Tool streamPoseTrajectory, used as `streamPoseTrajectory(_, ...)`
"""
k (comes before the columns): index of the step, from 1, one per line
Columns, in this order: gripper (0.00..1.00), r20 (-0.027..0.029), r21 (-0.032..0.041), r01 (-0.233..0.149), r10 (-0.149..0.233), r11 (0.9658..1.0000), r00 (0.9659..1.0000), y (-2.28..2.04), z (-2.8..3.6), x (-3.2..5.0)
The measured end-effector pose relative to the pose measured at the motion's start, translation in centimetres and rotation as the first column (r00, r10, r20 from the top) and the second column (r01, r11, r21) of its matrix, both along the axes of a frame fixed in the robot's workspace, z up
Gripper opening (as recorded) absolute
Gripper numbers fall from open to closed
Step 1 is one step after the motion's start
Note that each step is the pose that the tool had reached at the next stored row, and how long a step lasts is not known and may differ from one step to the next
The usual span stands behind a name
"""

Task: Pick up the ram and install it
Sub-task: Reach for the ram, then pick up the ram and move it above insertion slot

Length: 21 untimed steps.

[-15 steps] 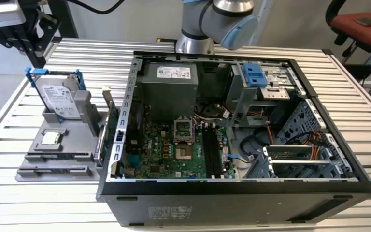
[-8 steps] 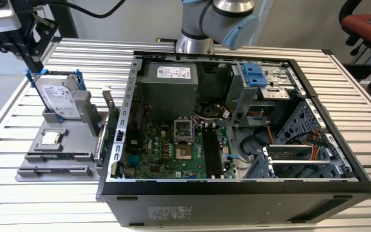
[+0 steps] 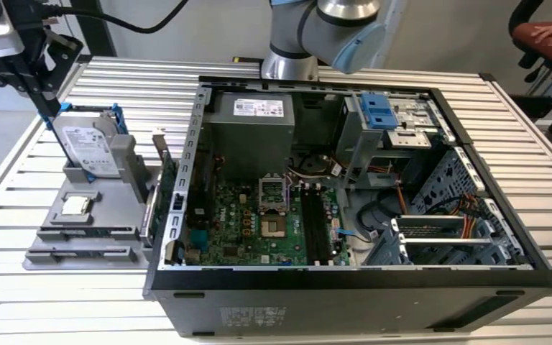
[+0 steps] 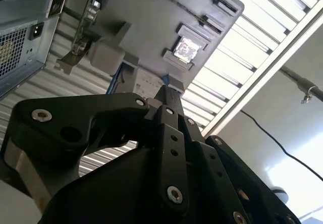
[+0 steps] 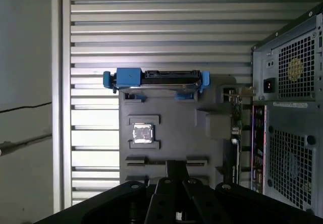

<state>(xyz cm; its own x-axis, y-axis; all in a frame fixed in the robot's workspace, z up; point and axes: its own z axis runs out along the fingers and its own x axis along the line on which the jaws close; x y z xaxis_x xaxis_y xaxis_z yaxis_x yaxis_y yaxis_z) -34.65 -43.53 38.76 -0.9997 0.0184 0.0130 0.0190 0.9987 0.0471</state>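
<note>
Worry number one: my tool [image 5: 176, 169] is clenched on nothing, as far as I can see, and it hangs over the gray tray [image 5: 166, 108] on the counter [image 3: 535, 151]. I think the ram [image 5: 144, 161] is that thin dark strip sitting edge-up in one of the tray's long slots, in line with the tool tip in the first wrist view. It's so skinny I'm not fully sure, though.

Shut like that, the tool would land on the stick's top edge instead of straddling it, which could chip it or jam it in the slot. An off-centre grab would probably let it tilt or swing. The card [image 3: 169, 190] stands just beside the tray, right by the case [image 3: 353, 287] wall, so a sloppy carry could clip it or the case rim. Inside the case, loose cables [image 3: 315, 167] sit near the dark sockets [image 3: 313, 224], and a tilted stick likely wouldn't seat.

Count: two rams, one blue-framed drive [image 5: 154, 80], one chip [image 5: 142, 133], one card, one tray, one case, one tool. I can't count the sockets cleanly.
</note>
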Motion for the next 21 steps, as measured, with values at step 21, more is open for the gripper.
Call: streamPoseTrajectory(21, 0.0, 0.0004, 0.0, 0.0, 0.0, 1.0, 1.0, -3.45, -0.29, -0.08)
